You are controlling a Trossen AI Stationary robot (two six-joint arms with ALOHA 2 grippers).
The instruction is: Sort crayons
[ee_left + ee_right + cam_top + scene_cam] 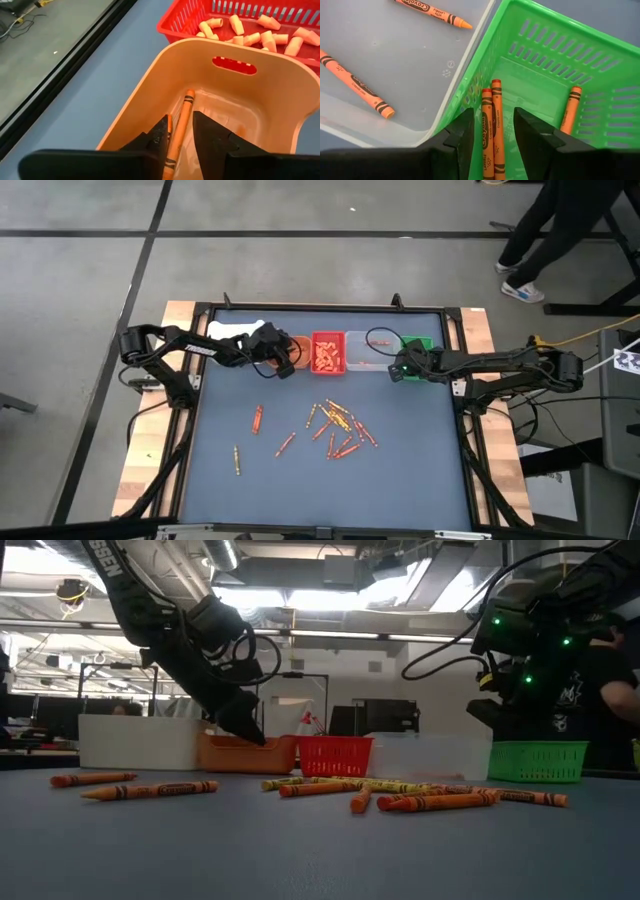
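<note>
The left gripper [283, 366] hangs over the orange bin [260, 107] at the back of the tabletop [400, 480], its fingers [212, 132] parted and opening, with an orange crayon [179, 129] loose in the bin in the gap between them; a second thin orange stick shows against one finger. Just beside that bin stands the red bin [327, 353], which holds a heap of short pale orange pieces [252, 31]. The right gripper [398, 370] hovers over the green bin [555, 60], at the edge next to the clear bin [385, 65]; its fingers [532, 130] are spread, with two orange-red crayons [491, 127] lying side by side on the bin floor in the gap between them, and whether the fingers touch them cannot be told. A third crayon [570, 107] lies apart in the same green bin. Two more crayons [355, 85] lie well apart in the clear bin. A white bin [232, 330] stands at the far left of the row. On the open tabletop a loose cluster of crayons [340, 425] lies near the middle, with a few strays [256, 418] to the left of it. A person's legs [530, 235] show on the floor beyond the table.
</note>
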